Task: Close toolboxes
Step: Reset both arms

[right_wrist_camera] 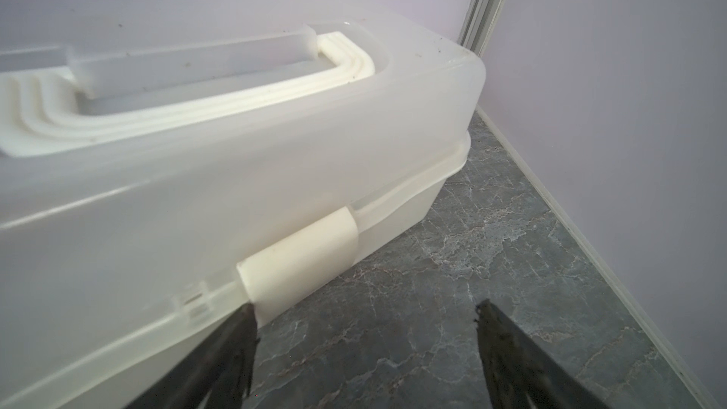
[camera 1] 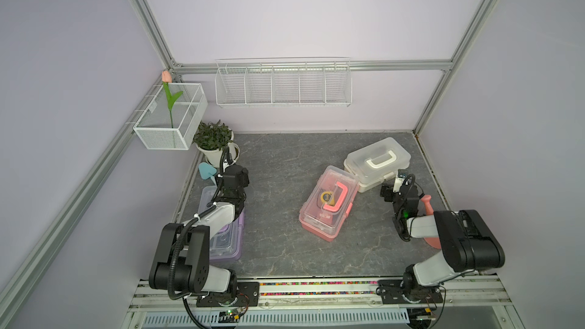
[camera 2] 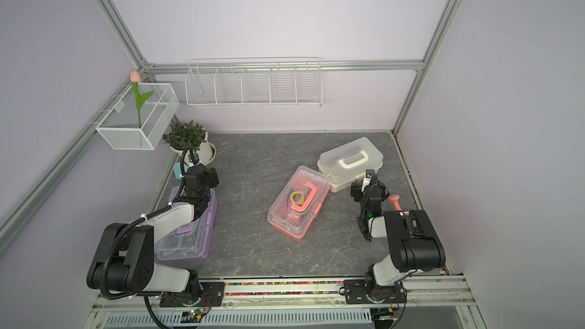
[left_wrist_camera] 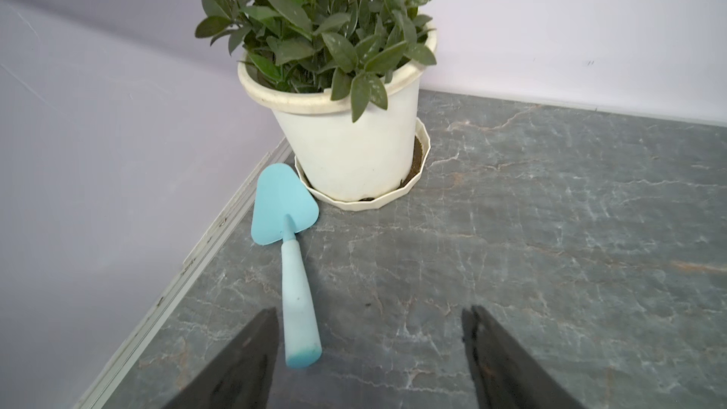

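Purple toolbox (camera 2: 190,245): nearest the arm bases, on the left side of the grey table (camera 1: 285,169), largely under the left arm. Where it shows, the clear lid lies flat on the body. Cannot tell whether it is latched.

Pink toolbox (camera 1: 329,204): mid-table, set at an angle. Lid down, pink handle folded flat on top, yellow tape measure (camera 1: 327,197) visible through the lid.

Left gripper (left_wrist_camera: 370,310): above bare table past the far end of the purple toolbox. Jaws spread, nothing between them. The handle of a blue trowel (left_wrist_camera: 293,269) lies just beside one finger.

Right gripper (right_wrist_camera: 365,308): at the near long side of the white toolbox (camera 1: 376,162). Jaws wide apart, grasping nothing. One fingertip sits at the lower edge of the box's white latch (right_wrist_camera: 299,265); cannot tell if it makes contact.

White toolbox: far right of the table, one corner close to the pink toolbox. Lid down on the base, handle folded into its recess.

Far left corner: potted plant (left_wrist_camera: 346,143) on a saucer, with the trowel blade beside it.

Walls: a wire basket (camera 1: 171,121) holding a tulip (camera 1: 166,76) on the left, and a long divided wire basket (camera 1: 283,87) on the back wall.
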Available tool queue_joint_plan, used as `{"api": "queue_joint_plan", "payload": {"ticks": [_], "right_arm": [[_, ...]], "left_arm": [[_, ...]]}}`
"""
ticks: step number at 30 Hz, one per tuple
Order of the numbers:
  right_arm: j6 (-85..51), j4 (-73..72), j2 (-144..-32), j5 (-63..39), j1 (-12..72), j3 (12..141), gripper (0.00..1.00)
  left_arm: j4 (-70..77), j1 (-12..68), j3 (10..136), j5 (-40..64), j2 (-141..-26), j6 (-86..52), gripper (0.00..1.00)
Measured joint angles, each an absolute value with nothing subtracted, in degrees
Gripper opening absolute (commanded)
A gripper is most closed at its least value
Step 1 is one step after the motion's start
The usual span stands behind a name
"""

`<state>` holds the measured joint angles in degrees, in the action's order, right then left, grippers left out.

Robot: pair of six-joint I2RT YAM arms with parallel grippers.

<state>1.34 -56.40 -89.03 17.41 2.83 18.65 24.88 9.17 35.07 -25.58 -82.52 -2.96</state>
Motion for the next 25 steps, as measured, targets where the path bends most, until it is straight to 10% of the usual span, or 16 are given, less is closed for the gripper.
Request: {"api": "queue_joint_plan", "payload": {"ticks": [10, 12, 25], "right_arm": [[1.3, -56.4, -89.0, 17.5, 2.8, 18.7, 0.89], [1.3, -56.4, -89.0, 17.5, 2.8, 18.7, 0.89], [1.5, -55.8, -89.0, 14.9, 2.7, 19.1, 0.89]], "left_arm": [[52.2, 5.2, 25.0, -19.7, -84.8, -2.3, 0.77], [53.9, 5.2, 24.5, -19.4, -85.3, -2.0, 0.99], [52.9, 5.1, 24.9, -19.0, -85.2, -1.8, 0.99]]}}
